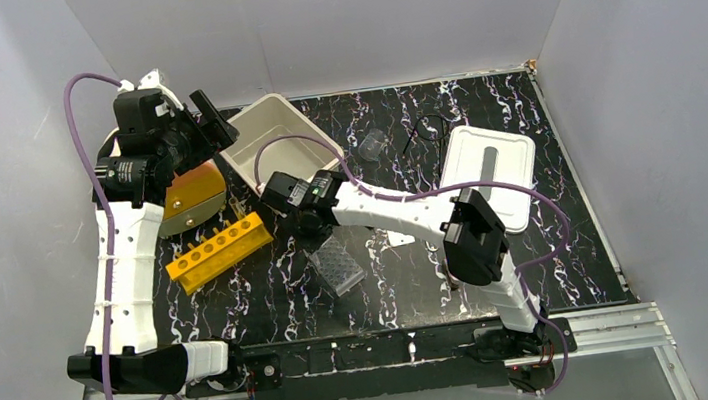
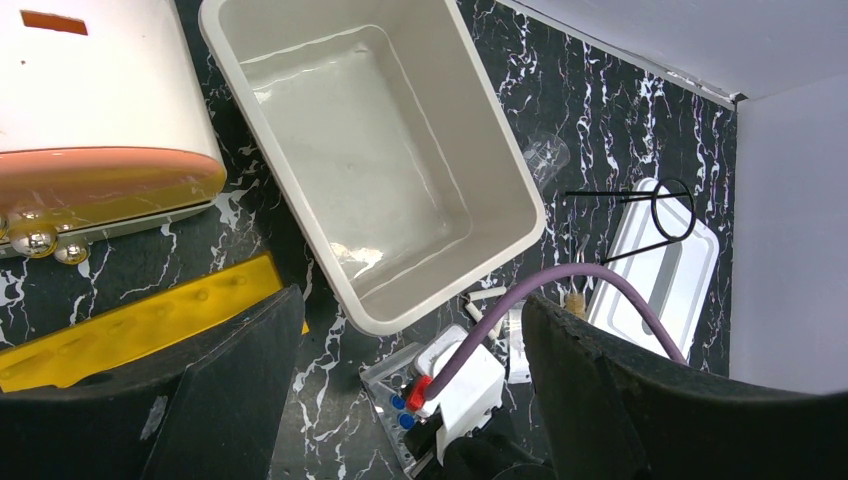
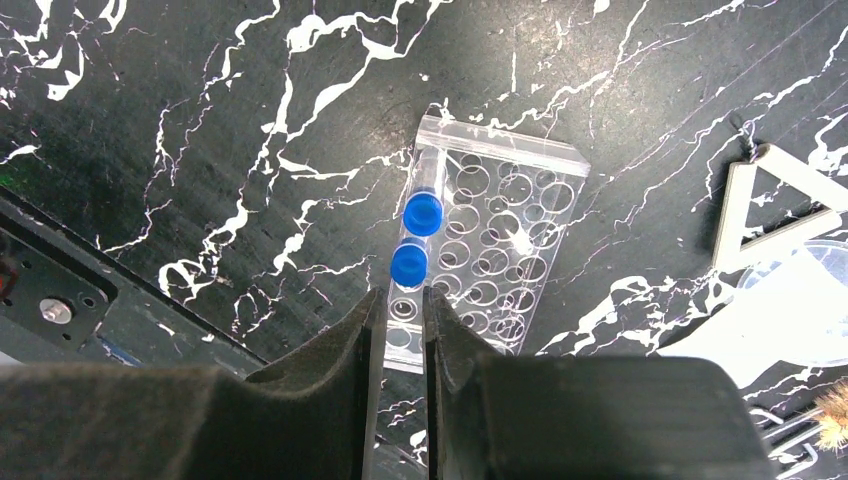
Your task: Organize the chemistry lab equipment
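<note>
The clear tray (image 3: 500,250) lies flat on the black table (image 3: 150,120), between the yellow rack (image 1: 220,250) and the white triangle (image 3: 760,215). It has rows of round holes, and 2 blue caps (image 3: 423,213) stand along one side. The right gripper (image 3: 405,300) is over its far end, its fingers almost closed on a thin clear strip; I cannot tell if they hold it. The left gripper (image 2: 410,310), near the beige tub (image 2: 480,170), has its fingers wide apart and holds nothing.
</note>
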